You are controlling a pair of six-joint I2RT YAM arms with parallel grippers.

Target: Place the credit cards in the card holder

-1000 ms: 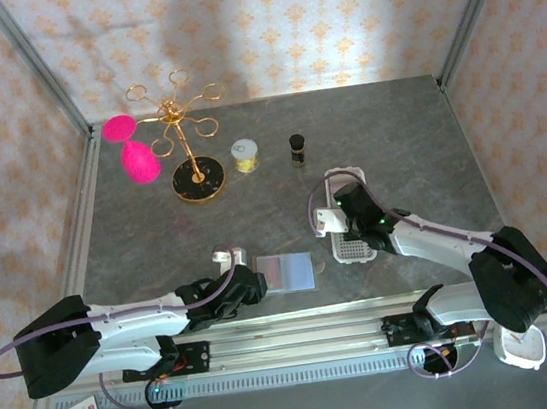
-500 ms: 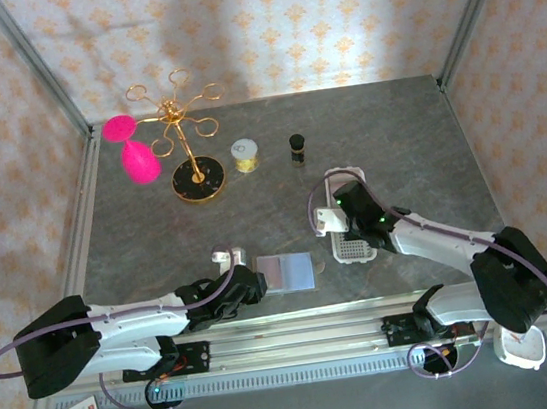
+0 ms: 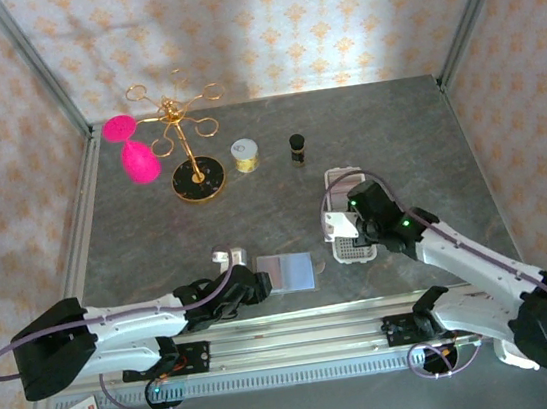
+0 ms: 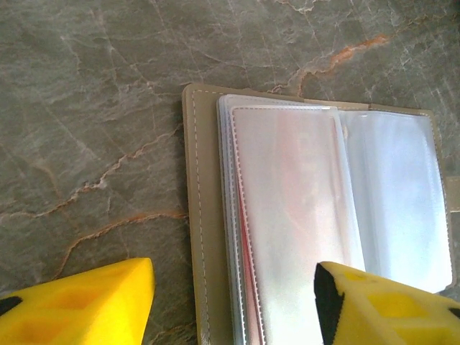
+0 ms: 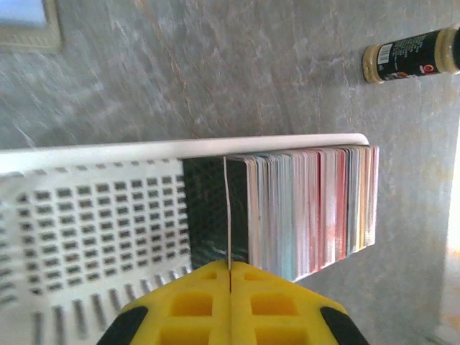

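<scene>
left gripper sprang open above card holder; right gripper, shifted over tray, pinched one credit card; insertion still ahead.

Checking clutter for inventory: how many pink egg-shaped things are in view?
2. The upper pink egg is at the back left beside the gold stand; the lower pink egg is just nearer, left of the stand's base. None seems hidden.
</scene>
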